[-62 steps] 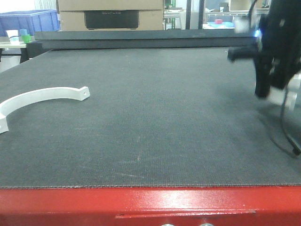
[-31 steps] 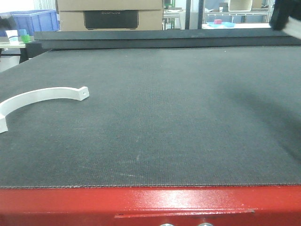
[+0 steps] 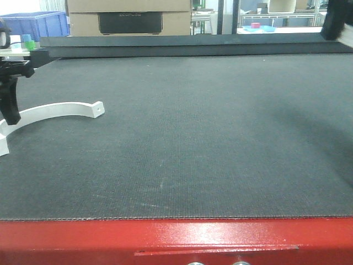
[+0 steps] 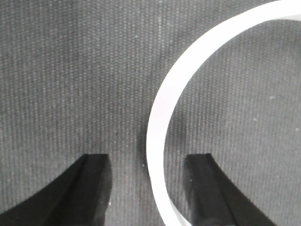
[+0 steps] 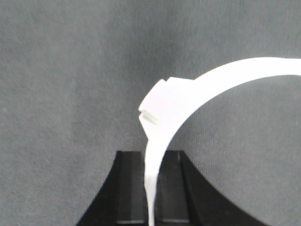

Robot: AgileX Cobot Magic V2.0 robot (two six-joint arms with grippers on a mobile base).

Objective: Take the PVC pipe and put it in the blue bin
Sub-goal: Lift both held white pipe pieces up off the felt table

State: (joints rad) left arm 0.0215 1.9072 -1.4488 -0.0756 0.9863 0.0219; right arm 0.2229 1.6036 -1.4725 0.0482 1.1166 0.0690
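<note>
Since half a second ago, the left gripper (image 4: 148,162) has come into the front view at the left edge, low over the white curved PVC pipe piece (image 3: 58,109), which lies flat on the dark grey woven mat (image 3: 209,138). Its jaws stand spread, straddling the arc's band; contact cannot be told. The right gripper (image 5: 150,188), raised at the far right, pinches a second white curved PVC piece (image 5: 225,73) edge-on. The blue plastic bin (image 3: 38,23) stands beyond the mat's far left corner.
</note>
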